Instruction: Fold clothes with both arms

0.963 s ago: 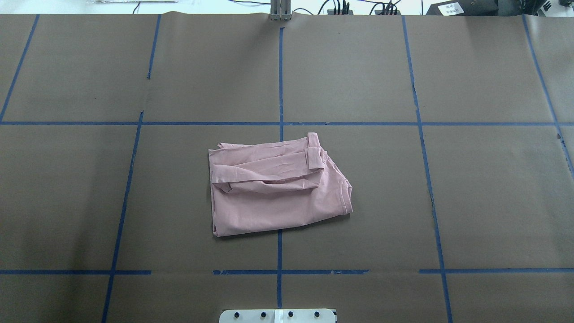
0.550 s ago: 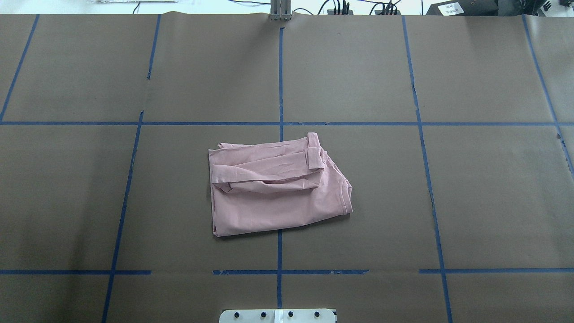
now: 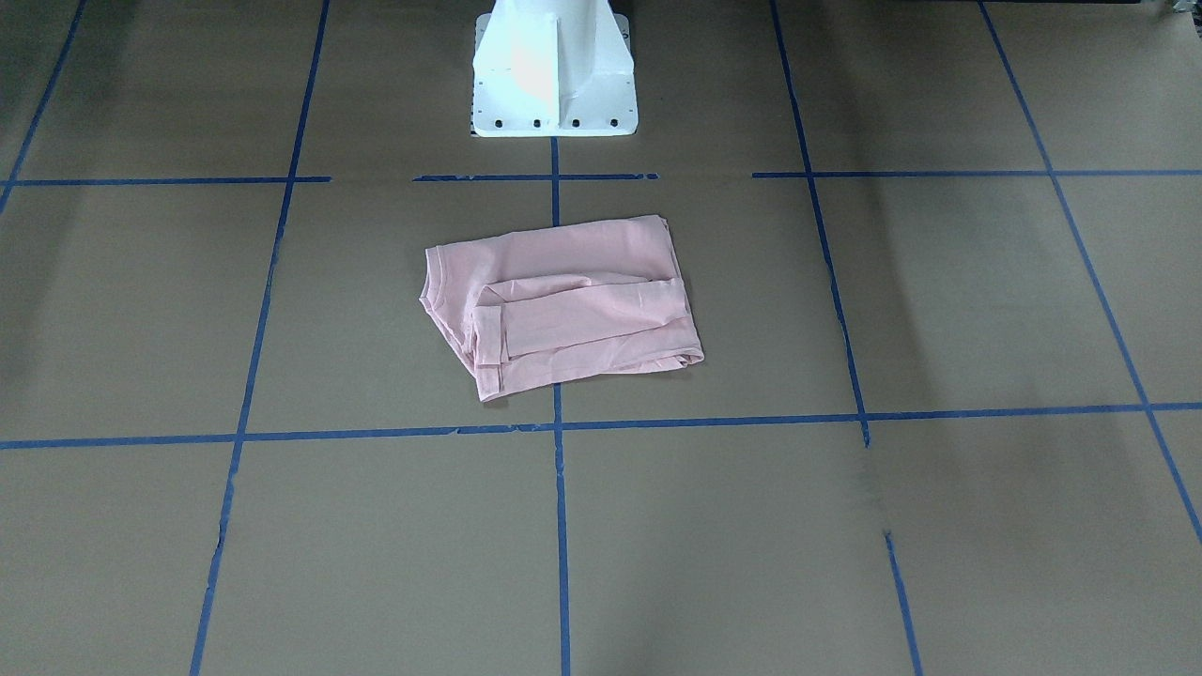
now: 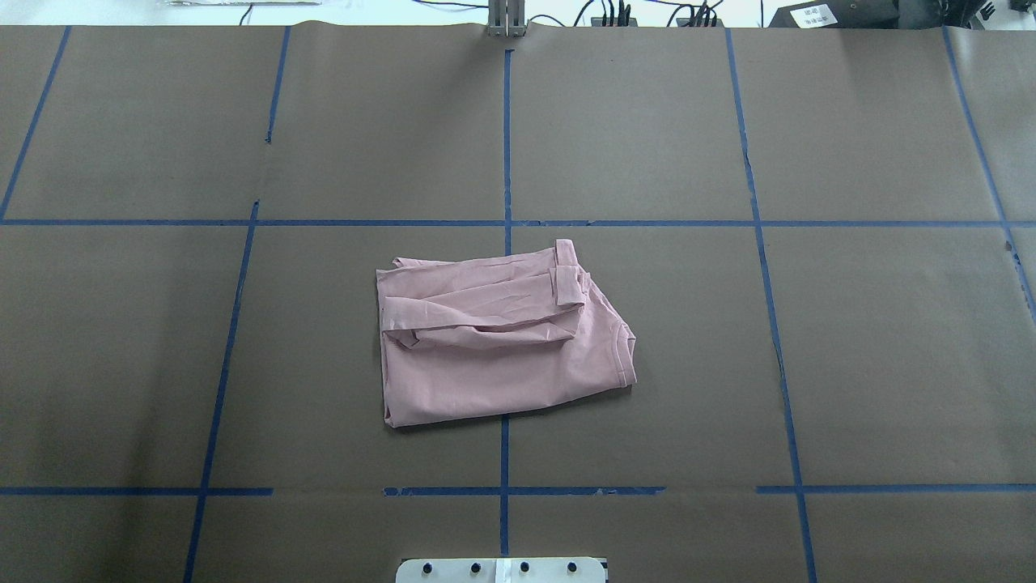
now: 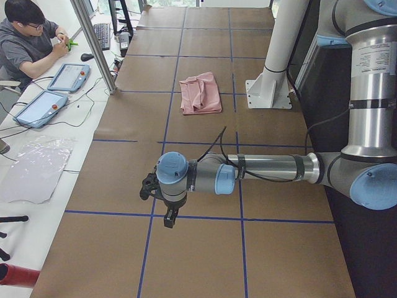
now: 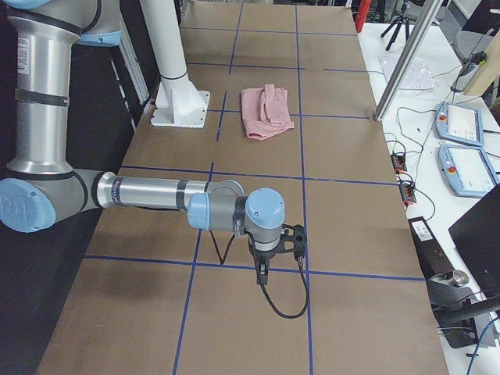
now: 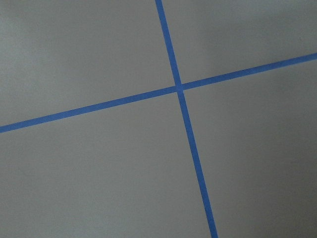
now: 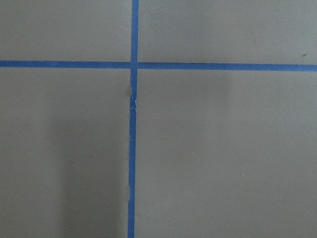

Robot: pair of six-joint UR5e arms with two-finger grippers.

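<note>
Where the brown table [image 4: 728, 364] spreads widest, the white pedestal [image 3: 552, 75] stands at one long edge. The folded pink T-shirt [image 4: 494, 340] lies near it, at the middle. The left gripper [image 5: 166, 214] and the right gripper [image 6: 262, 269] hang over opposite table ends, well apart from the T-shirt. I cannot tell how their jaws stand.

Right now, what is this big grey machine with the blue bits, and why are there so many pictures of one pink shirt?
It is a robot with two bendy arms, the left arm and the right arm, built to fold clothes. Each ends in a pincer: the left gripper and the right gripper. I see nothing in either; both hang over bare table, away from the shirt. The pink T-shirt lies folded in the middle. Two pictures look down from above, two come from the table's ends, and two come from wrist cameras that see only brown paper and blue tape.
</note>
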